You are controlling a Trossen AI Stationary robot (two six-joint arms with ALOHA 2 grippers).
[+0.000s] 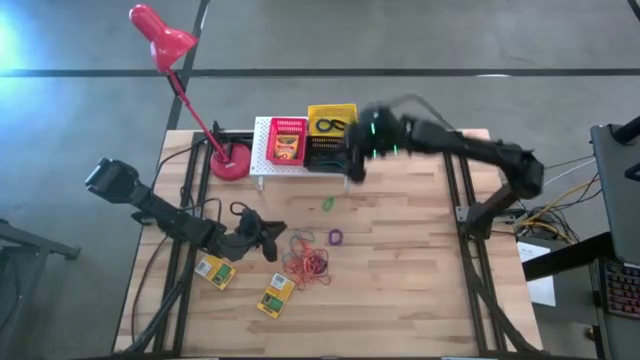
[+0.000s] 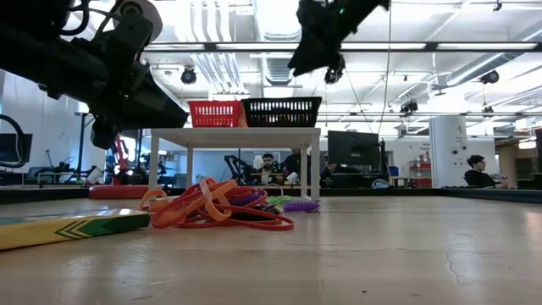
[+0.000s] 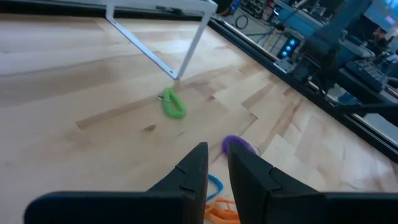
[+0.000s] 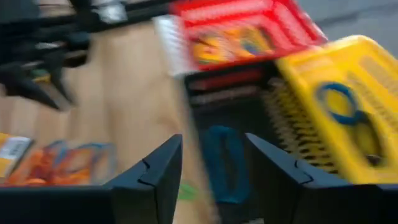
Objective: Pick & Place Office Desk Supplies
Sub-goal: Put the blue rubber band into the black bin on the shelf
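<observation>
1. From above, I take the white rack (image 1: 262, 150) as my landmark. On it sit the red basket (image 1: 287, 140), holding a yellow-and-green box, the black basket (image 1: 325, 155) and the yellow basket (image 1: 332, 118). My right gripper (image 1: 356, 160) hangs at the rack's right end, just over the black basket. My left gripper (image 1: 272, 238) hovers, well in front of the rack, just beside the pile of rubber bands (image 1: 307, 262). A green ring (image 1: 328, 204) and a purple ring (image 1: 335, 237) lie in front of the rack, two flat boxes (image 1: 216, 270) farther out.
2. At table height, the right gripper (image 2: 315, 52) hovers above the rack, apart from the baskets; the bands (image 2: 222, 207) lie before the rack.
3. My left wrist shows its fingers (image 3: 194, 171) narrowly parted, holding nothing, with the green ring (image 3: 173, 106) near the rack's leg.
4. My right wrist shows its fingers (image 4: 155, 171) partly open and empty, a blue ring (image 4: 225, 163) between them in the black basket.
</observation>
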